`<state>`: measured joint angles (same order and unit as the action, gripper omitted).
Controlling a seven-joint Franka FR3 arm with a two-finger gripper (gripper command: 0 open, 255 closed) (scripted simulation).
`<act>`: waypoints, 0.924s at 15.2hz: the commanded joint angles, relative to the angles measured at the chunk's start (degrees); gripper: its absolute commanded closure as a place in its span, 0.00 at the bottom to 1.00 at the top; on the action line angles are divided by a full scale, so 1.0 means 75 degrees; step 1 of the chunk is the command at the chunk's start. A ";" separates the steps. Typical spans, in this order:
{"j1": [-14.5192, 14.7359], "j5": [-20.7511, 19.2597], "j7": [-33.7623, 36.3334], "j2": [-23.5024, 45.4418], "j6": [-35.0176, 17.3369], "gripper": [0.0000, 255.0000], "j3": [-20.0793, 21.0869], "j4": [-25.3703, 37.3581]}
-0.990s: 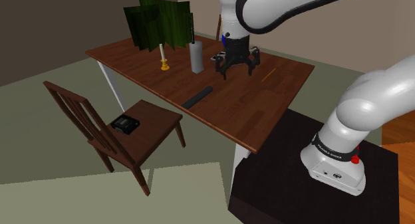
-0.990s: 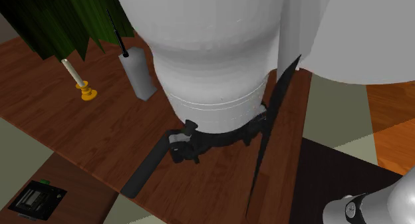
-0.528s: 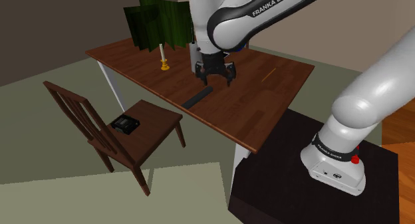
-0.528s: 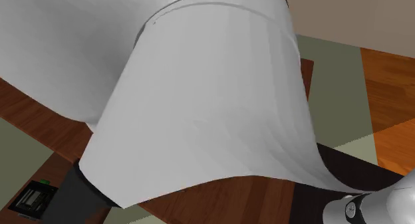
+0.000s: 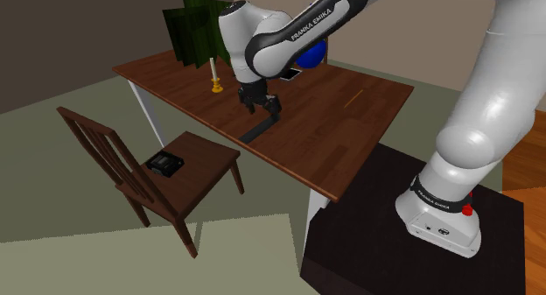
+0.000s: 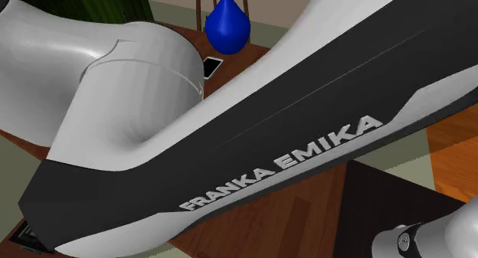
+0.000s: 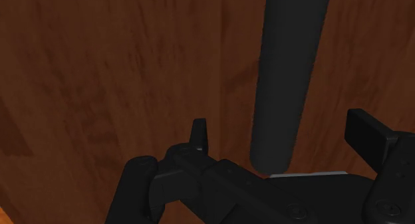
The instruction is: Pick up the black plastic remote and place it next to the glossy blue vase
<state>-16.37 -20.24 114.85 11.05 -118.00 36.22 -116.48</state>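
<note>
**Shoulder view.** We see the white arm (image 5: 289, 35) reach over the brown wooden surface (image 5: 350, 118). Its tool (image 5: 261, 108) hangs just above one end of the remote (image 5: 253, 133), a slim black bar lying flat near the surface's front edge. Partly behind the arm, toward the far edge, we find the blue vase (image 5: 313, 51), well apart from the remote. A white-rimmed phone (image 5: 289, 73) lies just beside it. A white candle (image 5: 215, 80) in a yellow holder stands in front of a dark green plant (image 5: 206, 26). At this view's left, a wooden chair (image 5: 210, 162) carries a small black device (image 5: 164, 163) on its seat.

**Second exterior view.** The arm (image 6: 230, 142), lettered FRANKA EMIKA, crosses close to the camera. Above it we see the blue vase (image 6: 227, 27) upright on the surface (image 6: 299, 214), with the phone (image 6: 211, 66) near its base.

**Wrist view.** We look down the tool (image 7: 282, 133) at the wood grain. The two black fingers (image 7: 197, 133) stand apart, so the tool is released and grasps nothing. The end of the remote (image 7: 289, 63) lies between them, with a gap on either side.
</note>
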 commanded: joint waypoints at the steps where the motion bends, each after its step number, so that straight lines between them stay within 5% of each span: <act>1: 0.0166 -0.0378 0.0793 0.0555 0.0037 0.00 -0.0158 0.0421; 14: 0.0189 -0.0753 0.1027 0.0925 -0.0586 0.00 -0.0354 0.0080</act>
<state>-14.96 -25.88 122.54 17.98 -122.38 33.56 -115.87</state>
